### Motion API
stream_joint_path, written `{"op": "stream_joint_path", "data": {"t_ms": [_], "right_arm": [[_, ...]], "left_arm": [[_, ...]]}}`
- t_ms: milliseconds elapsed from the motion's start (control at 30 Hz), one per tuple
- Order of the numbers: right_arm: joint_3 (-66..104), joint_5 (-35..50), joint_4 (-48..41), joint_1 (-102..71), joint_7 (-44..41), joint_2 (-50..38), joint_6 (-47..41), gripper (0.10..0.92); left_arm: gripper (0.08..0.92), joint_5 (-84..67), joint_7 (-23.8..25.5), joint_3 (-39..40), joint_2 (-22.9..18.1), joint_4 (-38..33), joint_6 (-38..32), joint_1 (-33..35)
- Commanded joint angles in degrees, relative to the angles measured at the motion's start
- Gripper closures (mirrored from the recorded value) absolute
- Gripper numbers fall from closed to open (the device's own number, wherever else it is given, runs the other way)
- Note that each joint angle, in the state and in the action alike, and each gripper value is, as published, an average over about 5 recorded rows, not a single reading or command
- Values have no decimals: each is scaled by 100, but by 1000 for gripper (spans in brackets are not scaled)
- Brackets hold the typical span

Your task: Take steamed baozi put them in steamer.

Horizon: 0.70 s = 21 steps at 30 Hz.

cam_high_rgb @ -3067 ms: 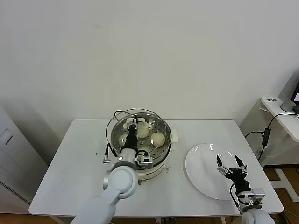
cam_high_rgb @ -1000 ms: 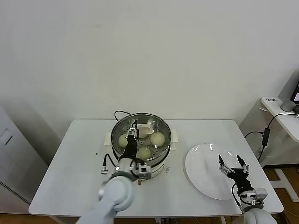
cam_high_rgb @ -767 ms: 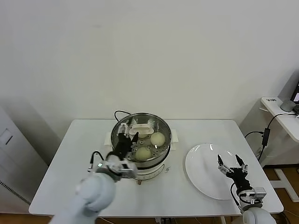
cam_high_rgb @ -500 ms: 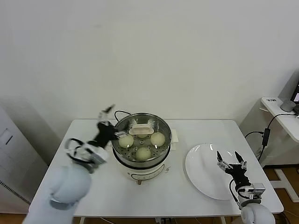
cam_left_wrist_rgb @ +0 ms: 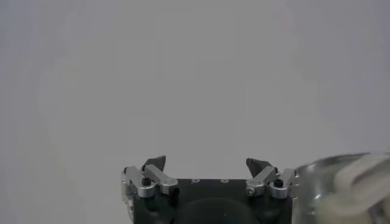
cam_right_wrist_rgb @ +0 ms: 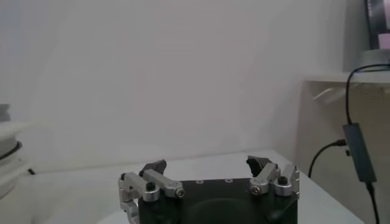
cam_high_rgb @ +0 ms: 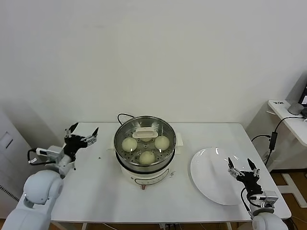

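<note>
A round, shiny stainless-steel steamer [cam_high_rgb: 145, 143] with a perforated floor sits on a white electric cooker base [cam_high_rgb: 145, 176] near the middle of a white rectangular table [cam_high_rgb: 96, 191]. Inside it lie three smooth, cream-white steamed baozi: one [cam_high_rgb: 129, 144] on the side toward the robot's left, one [cam_high_rgb: 162, 142] on the side toward its right, and one [cam_high_rgb: 147, 157] at the near wall of the basket. A cream handle sits on top of the clear lid that covers the steamer, and it hides whatever may sit beneath it, so a fourth bun cannot be made out. A black cord [cam_high_rgb: 123, 116] curls out behind the steamer.

The left gripper [cam_high_rgb: 82, 136] hangs well apart from the steamer, near the table's left edge, its fingers spread wide with nothing between them; the left wrist view shows the same spread fingers [cam_left_wrist_rgb: 153, 166] and a sliver of the steamer rim [cam_left_wrist_rgb: 317, 173].

To the steamer's right lies a flat white round plate [cam_high_rgb: 211, 175], bare on top. The right gripper [cam_high_rgb: 242, 167] sits over the far-from-steamer edge of that plate, its fingers likewise parted and holding nothing.
</note>
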Motion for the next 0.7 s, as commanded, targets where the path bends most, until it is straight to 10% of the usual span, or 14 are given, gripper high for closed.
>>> {"op": "stream_joint_path", "data": {"t_ms": [33,700], "right_arm": [[149,-95,178,-164,-18,16,-309,203],[-63,-184,80,-28,65,-26,-386,203]], "left_arm": [[177,-760,-202,-189,10,943,-379,295],[177,-704,-235,152,-223,803,-284,460]]}}
